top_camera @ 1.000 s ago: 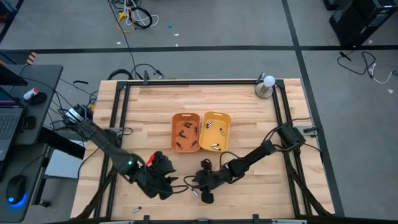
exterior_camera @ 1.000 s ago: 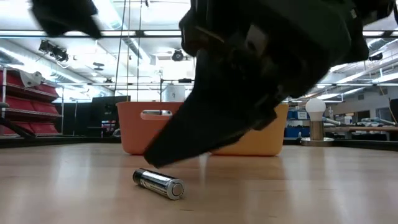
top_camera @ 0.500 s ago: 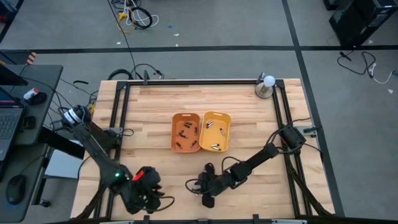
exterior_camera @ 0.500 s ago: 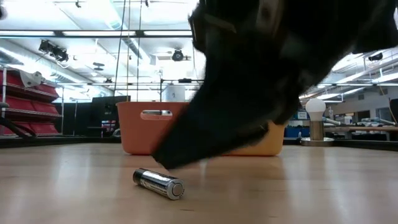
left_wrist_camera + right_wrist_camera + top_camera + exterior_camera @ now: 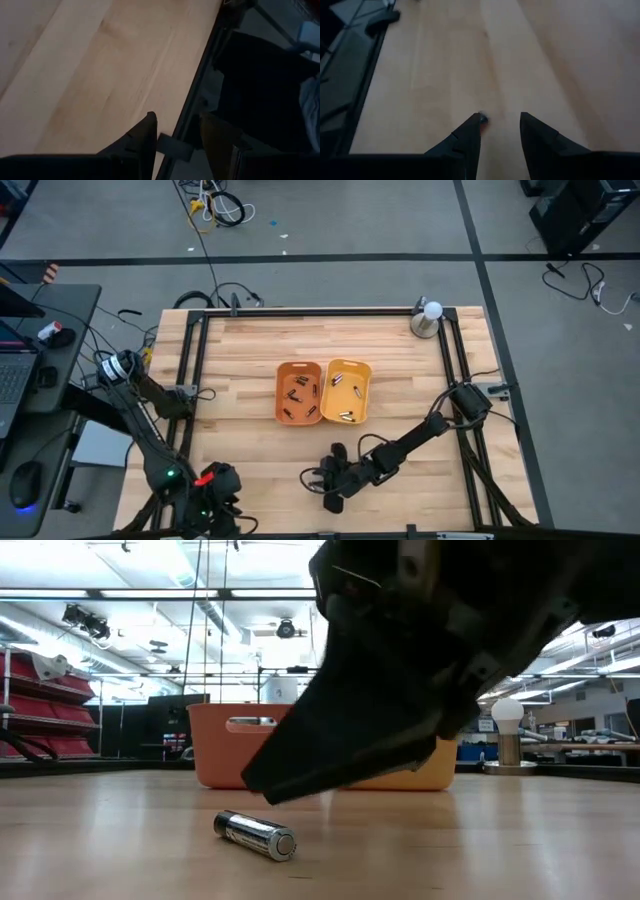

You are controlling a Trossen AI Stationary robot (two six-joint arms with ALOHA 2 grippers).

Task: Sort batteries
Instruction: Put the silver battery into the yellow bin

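One silvery battery (image 5: 255,835) lies on its side on the wooden table, near the near edge. My right gripper (image 5: 333,485) hangs open just above it. In the right wrist view the battery's end (image 5: 481,118) peeks out beside one fingertip of that gripper (image 5: 497,125). Dark batteries lie in the orange tray (image 5: 283,392), silvery ones in the yellow tray (image 5: 362,390). My left gripper (image 5: 215,502) is open at the table's near left corner, and in its wrist view (image 5: 177,127) it sits over the table's edge rail.
The two trays stand side by side at the table's middle. A metal cup with a white ball (image 5: 428,317) sits at the far right corner. A black frame rail (image 5: 190,380) runs round the table. Bare wood lies between the trays and the near edge.
My left arm has drawn back from beside the right gripper toward the table's near left corner. My right gripper has stayed over the battery and tipped slightly. The battery has not moved.
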